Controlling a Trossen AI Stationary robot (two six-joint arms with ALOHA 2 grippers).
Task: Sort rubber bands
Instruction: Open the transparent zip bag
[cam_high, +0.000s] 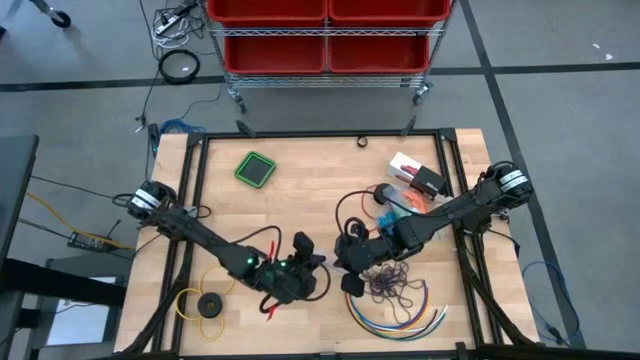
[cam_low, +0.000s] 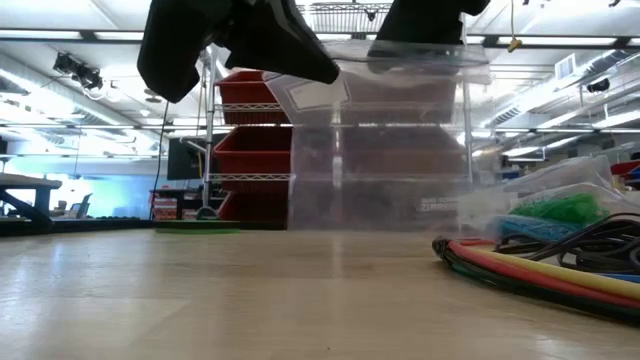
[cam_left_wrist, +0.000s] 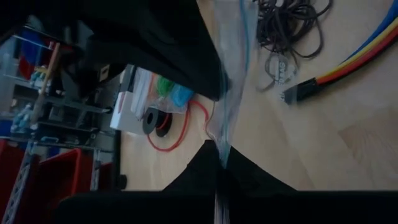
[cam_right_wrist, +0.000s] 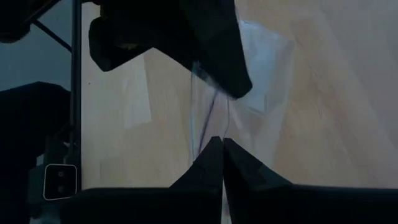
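A clear zip bag (cam_low: 390, 150) hangs between my two grippers above the middle of the table. My left gripper (cam_high: 316, 264) and my right gripper (cam_high: 340, 262) face each other, each shut on the bag's upper edge. A loose pile of dark purple rubber bands (cam_high: 390, 285) lies on the table just right of them, also seen in the left wrist view (cam_left_wrist: 292, 25). Green rubber bands (cam_low: 570, 208) and blue ones (cam_low: 530, 228) lie bunched at the right. In the low view the bag's top corners are visible beside the grippers. My left gripper (cam_left_wrist: 219, 149) pinches the bag's edge (cam_left_wrist: 225, 127) between its two shut fingers, near the blue zip strip (cam_left_wrist: 242, 37), slanting down from the table's left. The bag hangs below it. My right gripper (cam_right_wrist: 222, 142) pinches the bag's edge (cam_right_wrist: 214, 118) between its shut fingers, slanting down from the table's right, opposite the left gripper. The bag hangs below; whether its lower edge touches the table, I cannot tell.
Long curved multicoloured cables (cam_high: 400, 315) lie near the front edge at the right. A yellow ring with a black disc (cam_high: 205, 303) lies at the front left. A green square lid (cam_high: 256, 168) sits toward the far left, and a white box (cam_high: 405, 165) at the far right.
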